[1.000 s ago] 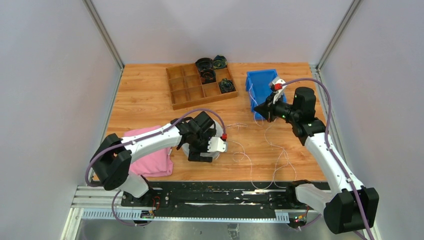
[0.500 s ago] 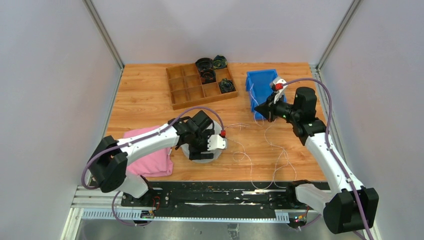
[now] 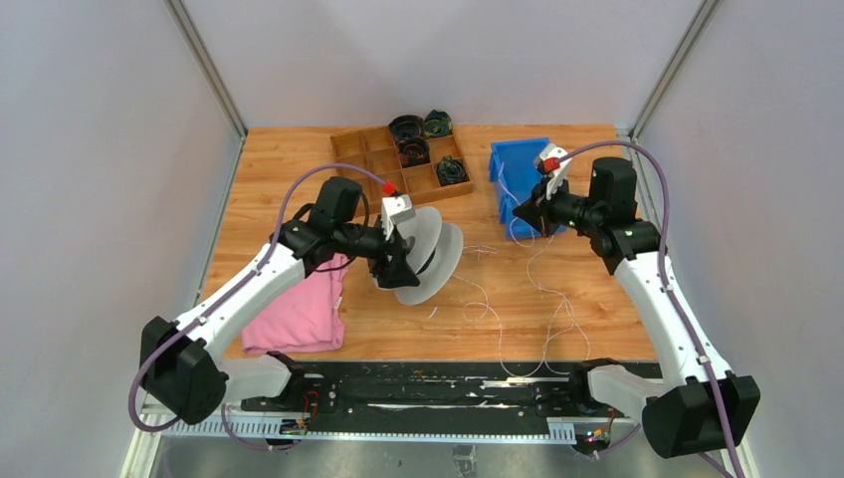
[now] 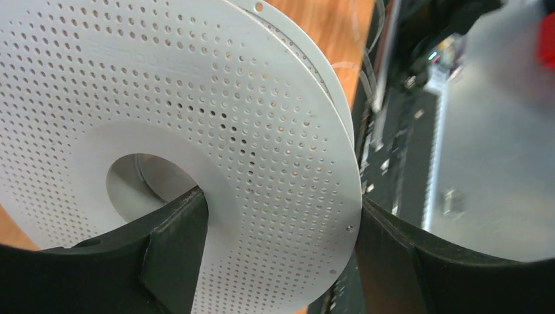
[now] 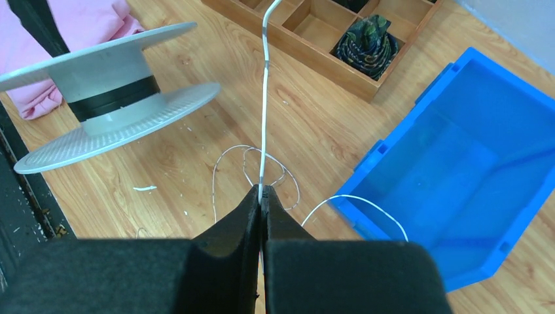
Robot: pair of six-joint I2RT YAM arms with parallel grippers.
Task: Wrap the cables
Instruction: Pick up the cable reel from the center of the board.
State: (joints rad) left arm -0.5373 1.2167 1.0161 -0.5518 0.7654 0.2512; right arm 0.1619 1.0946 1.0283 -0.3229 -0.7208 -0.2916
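Noting the spool (image 3: 430,261) now lifted from the counter (image 3: 289,189) in the left tool (image 4: 278,261), we judge winding ready; the right tool (image 5: 262,196) pinches the cable (image 5: 265,98).

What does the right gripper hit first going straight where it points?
Likely the table ahead of the right gripper, else the near wall of the wooden tray; the spool sits off that line, nearer the bases. Depth unclear.

Overhead view, two close wrist views, white spool (image 3: 439,267) in all
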